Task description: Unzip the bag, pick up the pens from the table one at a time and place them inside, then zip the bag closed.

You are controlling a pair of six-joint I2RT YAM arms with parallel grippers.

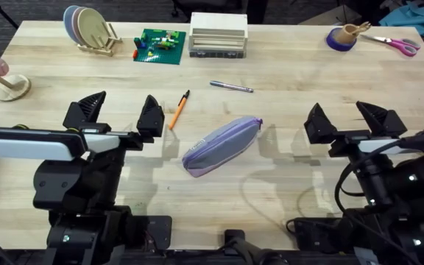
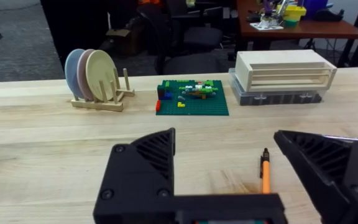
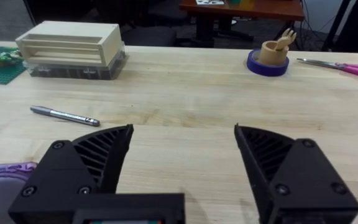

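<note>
Both claws gape wide over the table (image 1: pixel 285 66): left gripper (image 1: pixel 121 112) at nine o'clock, right gripper (image 1: pixel 349 116) at three. Between them lies the zipped bag (image 1: pixel 221 145). The orange pen (image 1: pixel 178 110) sits beyond at eleven, the grey pen (image 1: pixel 231 87) at twelve.

I see the butcher-block table (image 1: pixel 285 66) carrying the lavender pouch (image 1: pixel 221 145), an orange pen (image 1: pixel 179 110), a grey pen (image 1: pixel 231 87) — plus plate rack (image 1: pixel 93 31), Lego baseplate (image 1: pixel 160 46), pink-handled scissors (image 1: pixel 394 44).
</note>
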